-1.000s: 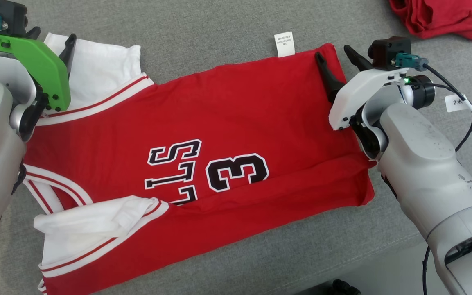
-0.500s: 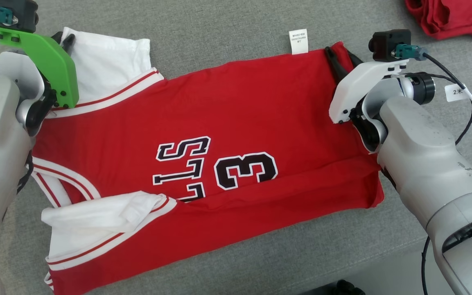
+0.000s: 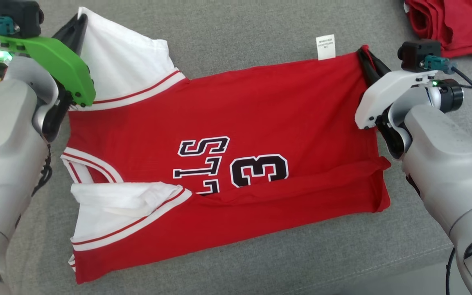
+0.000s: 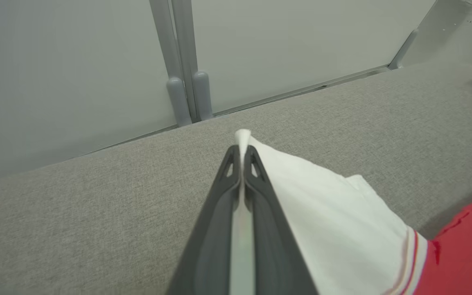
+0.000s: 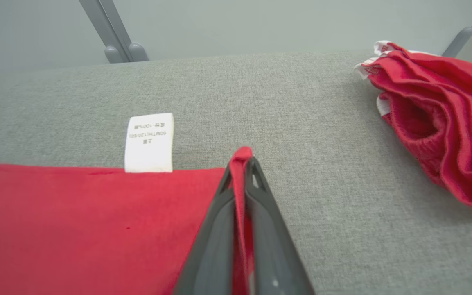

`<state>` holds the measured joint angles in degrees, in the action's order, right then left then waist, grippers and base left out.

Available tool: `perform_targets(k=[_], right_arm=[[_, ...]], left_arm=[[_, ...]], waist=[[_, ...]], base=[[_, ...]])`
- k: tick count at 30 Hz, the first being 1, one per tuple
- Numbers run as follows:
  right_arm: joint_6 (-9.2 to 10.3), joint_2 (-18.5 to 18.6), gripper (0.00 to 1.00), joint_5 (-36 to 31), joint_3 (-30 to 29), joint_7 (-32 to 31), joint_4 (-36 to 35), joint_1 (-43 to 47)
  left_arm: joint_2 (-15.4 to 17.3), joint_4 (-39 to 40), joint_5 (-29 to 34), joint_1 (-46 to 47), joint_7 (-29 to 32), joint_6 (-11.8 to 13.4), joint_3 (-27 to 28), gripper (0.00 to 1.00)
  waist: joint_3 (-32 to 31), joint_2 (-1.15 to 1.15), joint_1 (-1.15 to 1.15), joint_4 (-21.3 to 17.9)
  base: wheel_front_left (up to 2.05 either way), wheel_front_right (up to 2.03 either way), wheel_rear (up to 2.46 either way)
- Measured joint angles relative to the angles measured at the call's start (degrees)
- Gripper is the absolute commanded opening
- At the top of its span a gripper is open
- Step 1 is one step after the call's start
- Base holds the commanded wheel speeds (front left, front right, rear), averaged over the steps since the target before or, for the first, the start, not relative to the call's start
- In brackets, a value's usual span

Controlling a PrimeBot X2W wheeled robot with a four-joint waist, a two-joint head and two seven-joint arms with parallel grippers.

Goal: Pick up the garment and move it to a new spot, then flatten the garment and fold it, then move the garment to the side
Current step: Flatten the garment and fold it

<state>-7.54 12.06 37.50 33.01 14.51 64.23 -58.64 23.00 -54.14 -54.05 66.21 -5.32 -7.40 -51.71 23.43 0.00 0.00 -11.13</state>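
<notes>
Head view has the red jersey (image 3: 260,123) spread mid-frame across the grey fabric surface (image 3: 240,28), its white sleeve (image 3: 125,65) at the upper left and its care label (image 3: 326,47) at the top edge. At the upper left the left gripper (image 3: 81,22) is clamped on that sleeve's corner, and at the upper right the right gripper (image 3: 364,53) is pinched on the jersey's red hem corner. Another crumpled red cloth (image 3: 452,24) lies apart in the top right corner.
</notes>
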Motion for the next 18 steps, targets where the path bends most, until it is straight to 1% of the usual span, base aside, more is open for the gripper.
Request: perform_targets(k=[6, 11, 13, 16, 18], right_arm=[[0.0, 2.4, 0.0, 0.6, 0.0, 0.5, -2.5, 3.3], [0.0, 4.9, 0.0, -0.3, -2.6, 0.5, -7.7, 7.0], [0.0, 5.5, 0.0, -1.1, -4.0, 0.5, -9.5, 9.1], [0.0, 6.6, 0.0, -2.5, -6.8, 0.5, -12.4, 12.2], [0.0, 7.2, 0.0, -3.6, -9.0, 0.5, -14.7, 14.8]], left_arm=[[0.6, 4.6, -2.1, -4.9, -5.4, 0.0, -0.7, 0.0], [0.7, 9.4, -2.5, -9.9, -8.6, 0.2, 0.0, 0.0], [0.7, 11.6, -2.5, -12.4, -9.1, 1.0, 0.7, 0.0], [0.8, 15.7, -2.4, -16.8, -9.5, 2.7, 2.4, 0.0], [1.0, 19.6, -1.7, -20.0, -9.6, 4.1, 4.9, 0.0]], waist=[[-2.3, 0.0, 0.0, 2.5], [-3.9, 0.0, 0.0, 4.7], [-4.5, 0.0, 0.0, 5.4], [-5.4, 0.0, 0.0, 6.7], [-6.0, 0.0, 0.0, 7.5]], base=[[0.0, 0.0, 0.0], [0.0, 0.0, 0.0], [0.0, 0.0, 0.0], [0.0, 0.0, 0.0], [0.0, 0.0, 0.0]])
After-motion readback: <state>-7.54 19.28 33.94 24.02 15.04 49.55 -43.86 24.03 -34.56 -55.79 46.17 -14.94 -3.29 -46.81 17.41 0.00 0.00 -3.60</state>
